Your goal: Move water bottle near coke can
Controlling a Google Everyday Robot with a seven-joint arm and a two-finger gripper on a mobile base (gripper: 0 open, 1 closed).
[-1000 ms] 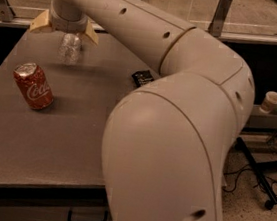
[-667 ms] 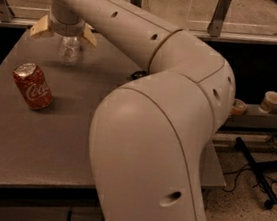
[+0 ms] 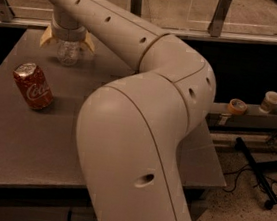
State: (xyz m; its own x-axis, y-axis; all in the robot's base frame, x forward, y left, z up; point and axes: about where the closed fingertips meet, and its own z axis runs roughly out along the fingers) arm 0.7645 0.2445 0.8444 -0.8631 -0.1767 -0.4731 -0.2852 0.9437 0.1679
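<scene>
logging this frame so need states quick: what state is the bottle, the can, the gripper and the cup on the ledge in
clear ribbed plastic water bottle: upright, directly under the gripper, apart from the can
red aluminium coke can: standing on end on the grey table, nearer the camera than the bottle
two-finger gripper: down over the bottle at the table's far left
white paper cup: upright on the ledge at right
</scene>
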